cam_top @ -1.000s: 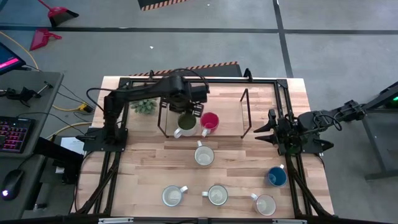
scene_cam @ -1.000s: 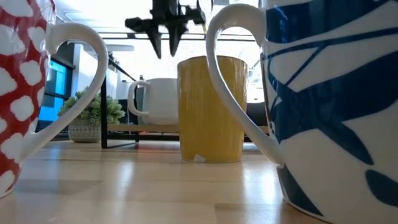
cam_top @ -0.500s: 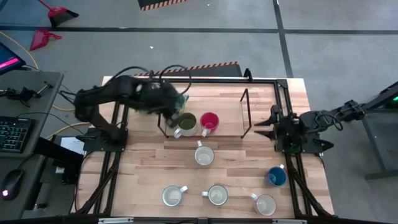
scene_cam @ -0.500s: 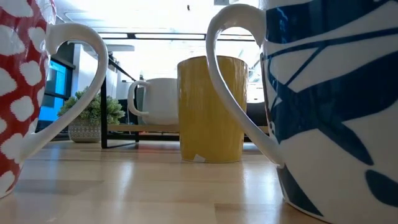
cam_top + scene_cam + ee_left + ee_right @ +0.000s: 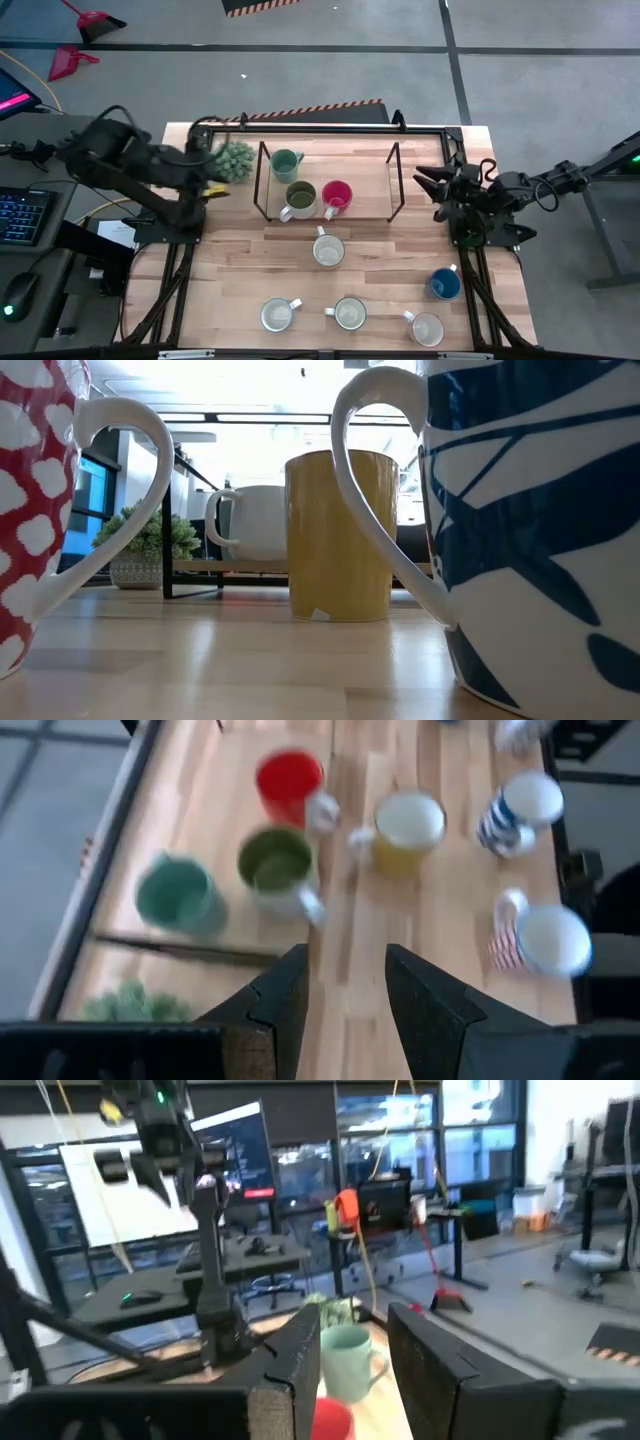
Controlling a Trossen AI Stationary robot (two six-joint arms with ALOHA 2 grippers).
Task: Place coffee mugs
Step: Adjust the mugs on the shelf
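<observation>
A teal-green mug [image 5: 285, 163], an olive-green mug [image 5: 300, 197] and a red mug [image 5: 337, 195] stand on their bases inside the black wire frame [image 5: 394, 182] at the far middle. The other coffee mugs stand on the bare table: a cream one [image 5: 328, 250], a blue one [image 5: 445, 284] and three pale ones along the near edge [image 5: 349, 314]. My left gripper [image 5: 213, 172] hangs open at the far left beside the plant, well clear of the mugs [image 5: 175, 895]. My right gripper [image 5: 430, 188] is open at the right edge, pointing toward the frame, nothing between its fingers [image 5: 355, 1370].
A spiky green potted plant [image 5: 236, 160] stands just left of the frame, close to my left gripper. A black rail [image 5: 320, 128] runs round the table's far and side edges. In the low view two near mugs [image 5: 340, 535] fill the foreground.
My left gripper has swung up and away from over the wire frame toward the table's left edge, rolling as it went. The teal-green mug now stands uncovered at the frame's far left. My right gripper has tipped and turned a little toward the far edge.
</observation>
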